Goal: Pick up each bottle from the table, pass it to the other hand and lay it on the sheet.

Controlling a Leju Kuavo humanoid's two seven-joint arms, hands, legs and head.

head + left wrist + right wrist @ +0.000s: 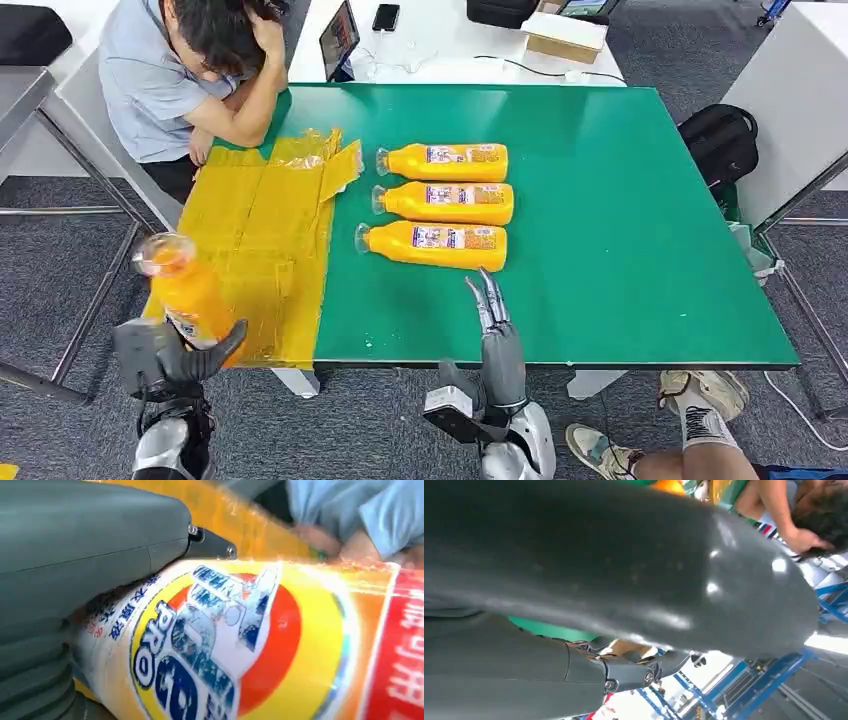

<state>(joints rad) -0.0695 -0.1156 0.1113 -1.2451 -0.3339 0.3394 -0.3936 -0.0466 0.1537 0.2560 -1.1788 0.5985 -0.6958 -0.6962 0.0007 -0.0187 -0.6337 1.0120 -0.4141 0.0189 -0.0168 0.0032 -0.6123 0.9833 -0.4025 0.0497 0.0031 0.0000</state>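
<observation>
My left hand grips an orange bottle upright, cap up, over the near left corner of the yellow sheet. Close up, that bottle's label sits against my left hand. Three more orange bottles lie side by side on the green table, caps toward the sheet: far, middle and near. My right hand hovers at the table's front edge, just before the near bottle, fingers straight and empty. The right hand looms dark in its wrist view.
A person sits at the table's far left corner, an arm resting by the sheet's far edge. A laptop and a box stand on the white table behind. Another person's shoes are at the near right, with a black bag by the right side.
</observation>
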